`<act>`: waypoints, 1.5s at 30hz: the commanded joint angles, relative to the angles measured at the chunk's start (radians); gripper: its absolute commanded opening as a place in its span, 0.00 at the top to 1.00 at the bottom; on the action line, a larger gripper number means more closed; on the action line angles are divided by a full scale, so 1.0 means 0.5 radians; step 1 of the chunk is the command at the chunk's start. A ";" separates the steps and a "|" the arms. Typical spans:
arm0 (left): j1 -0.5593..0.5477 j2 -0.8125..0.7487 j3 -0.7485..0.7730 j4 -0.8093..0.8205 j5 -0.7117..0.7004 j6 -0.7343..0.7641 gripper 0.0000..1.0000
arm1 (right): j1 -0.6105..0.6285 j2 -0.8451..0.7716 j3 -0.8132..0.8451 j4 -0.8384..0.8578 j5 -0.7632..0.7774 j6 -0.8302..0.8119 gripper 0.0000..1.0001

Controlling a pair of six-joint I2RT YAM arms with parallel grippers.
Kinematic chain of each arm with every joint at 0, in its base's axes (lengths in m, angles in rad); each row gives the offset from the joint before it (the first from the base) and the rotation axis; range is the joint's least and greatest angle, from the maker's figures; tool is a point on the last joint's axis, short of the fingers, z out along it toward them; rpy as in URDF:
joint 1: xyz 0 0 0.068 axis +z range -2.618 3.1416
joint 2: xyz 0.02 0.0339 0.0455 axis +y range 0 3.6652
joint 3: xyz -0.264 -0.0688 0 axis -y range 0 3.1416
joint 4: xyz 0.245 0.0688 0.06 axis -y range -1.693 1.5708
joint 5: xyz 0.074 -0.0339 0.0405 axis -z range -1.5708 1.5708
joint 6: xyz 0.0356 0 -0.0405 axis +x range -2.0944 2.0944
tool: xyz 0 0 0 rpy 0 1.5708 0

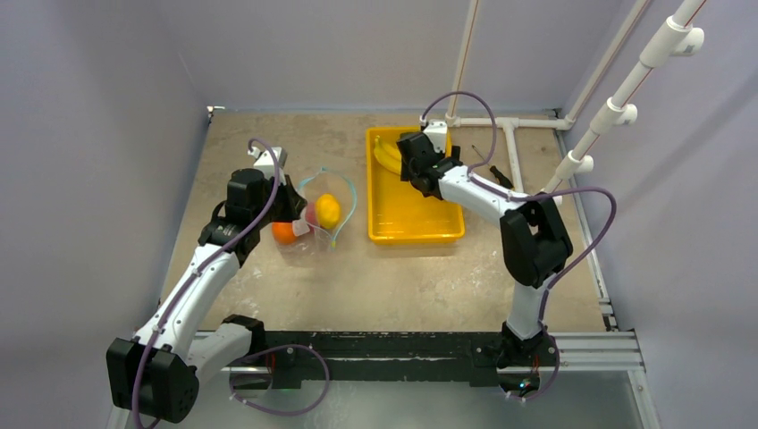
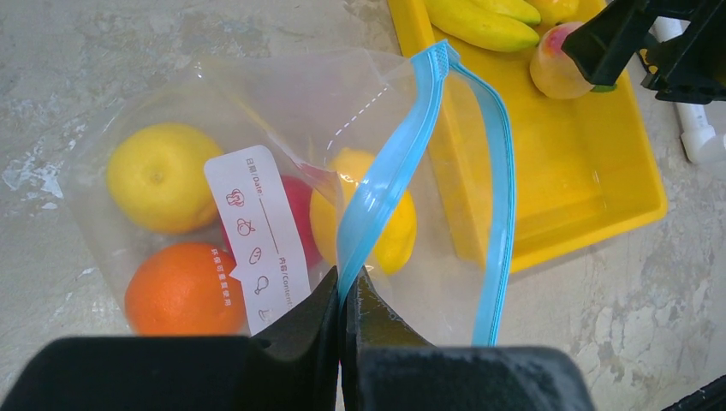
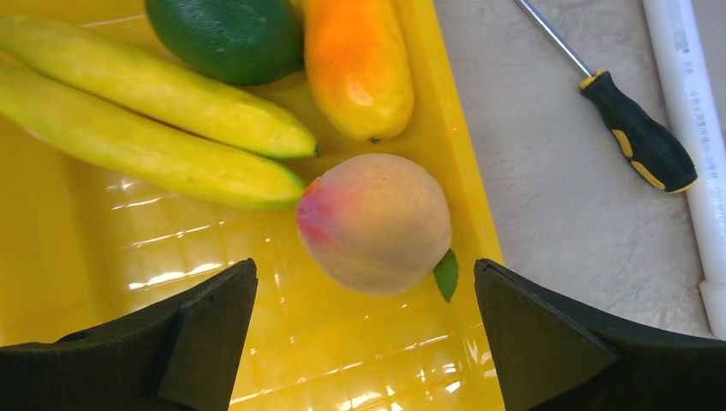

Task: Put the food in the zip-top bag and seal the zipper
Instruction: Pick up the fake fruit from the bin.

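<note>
Over the far end of the yellow tray (image 3: 86, 282), brackets the peach (image 3: 374, 224) with the right tool (image 3: 364, 270) spread wide, neither finger touching it. Beside the tray on the desk (image 1: 357, 277), pinches the teal zipper (image 2: 389, 163) tight in the left tool (image 2: 342, 295), propping the bag (image 2: 282, 94) mouth open; two lemons (image 2: 158, 175), orange (image 2: 180, 287) and red apple (image 2: 295, 214) inside. Leaves bananas (image 3: 154, 103), avocado (image 3: 227, 34) and mango (image 3: 358, 64) in the tray. Risks squirting the round, smooth peach against the rim on an off-centre squeeze; risks a collapsed mouth, and a drop onto the desk, should the thin strip slip from the pinch.
</note>
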 commanded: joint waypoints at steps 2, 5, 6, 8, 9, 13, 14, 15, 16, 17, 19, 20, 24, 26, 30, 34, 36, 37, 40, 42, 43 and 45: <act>-0.009 0.014 0.015 0.051 0.050 0.032 1.00 | -0.027 0.056 0.028 0.034 0.198 0.025 0.01; -0.009 0.017 0.014 0.051 0.056 0.030 1.00 | -0.036 0.094 0.039 0.057 0.232 0.027 0.01; -0.009 0.017 0.014 0.051 0.056 0.031 1.00 | -0.039 0.095 0.031 0.081 0.232 0.014 0.01; -0.009 0.019 0.016 0.051 0.059 0.031 1.00 | -0.050 0.095 0.018 0.136 0.192 -0.032 0.01; -0.009 0.020 0.014 0.051 0.059 0.032 1.00 | -0.056 0.102 0.028 0.148 0.171 -0.043 0.01; -0.009 0.019 0.015 0.051 0.060 0.032 1.00 | -0.076 0.135 0.056 0.168 0.171 -0.060 0.01; -0.009 0.017 0.014 0.051 0.060 0.032 1.00 | -0.084 0.148 0.060 0.180 0.152 -0.068 0.01; -0.009 0.017 0.014 0.051 0.058 0.030 1.00 | -0.087 0.163 0.063 0.190 0.132 -0.076 0.01; -0.009 0.016 0.016 0.047 0.057 0.032 1.00 | -0.093 0.184 0.070 0.192 0.122 -0.079 0.01; -0.009 0.014 0.016 0.048 0.054 0.032 1.00 | -0.094 0.205 0.077 0.187 0.120 -0.078 0.01; -0.009 0.009 0.014 0.045 0.048 0.032 1.00 | -0.098 0.246 0.082 0.189 0.122 -0.077 0.01; -0.009 0.008 0.013 0.045 0.047 0.032 1.00 | -0.100 0.260 0.083 0.194 0.115 -0.077 0.01; -0.009 0.009 0.015 0.045 0.044 0.032 1.00 | -0.104 0.290 0.062 0.238 0.063 -0.090 0.01; -0.009 0.011 0.015 0.043 0.044 0.031 1.00 | -0.105 0.306 0.054 0.245 0.045 -0.088 0.01; -0.009 0.008 0.015 0.043 0.044 0.032 1.00 | -0.106 0.310 0.014 0.263 -0.008 -0.084 0.02; -0.009 0.010 0.015 0.044 0.044 0.032 1.00 | -0.107 0.282 -0.031 0.281 -0.023 -0.085 0.10; -0.009 0.011 0.015 0.043 0.047 0.032 1.00 | -0.105 0.255 -0.044 0.287 -0.027 -0.079 0.16; -0.009 0.011 0.014 0.044 0.047 0.032 1.00 | -0.105 0.235 -0.052 0.295 -0.032 -0.078 0.20; -0.009 0.011 0.016 0.045 0.050 0.032 1.00 | -0.107 0.178 -0.065 0.301 -0.055 -0.074 0.31; -0.009 0.012 0.017 0.045 0.050 0.032 1.00 | -0.107 0.139 -0.062 0.291 -0.064 -0.065 0.40; -0.009 0.010 0.016 0.045 0.050 0.030 1.00 | -0.105 0.116 -0.065 0.294 -0.068 -0.057 0.43; -0.009 0.008 0.017 0.045 0.050 0.031 1.00 | -0.105 0.061 -0.073 0.305 -0.098 -0.053 0.45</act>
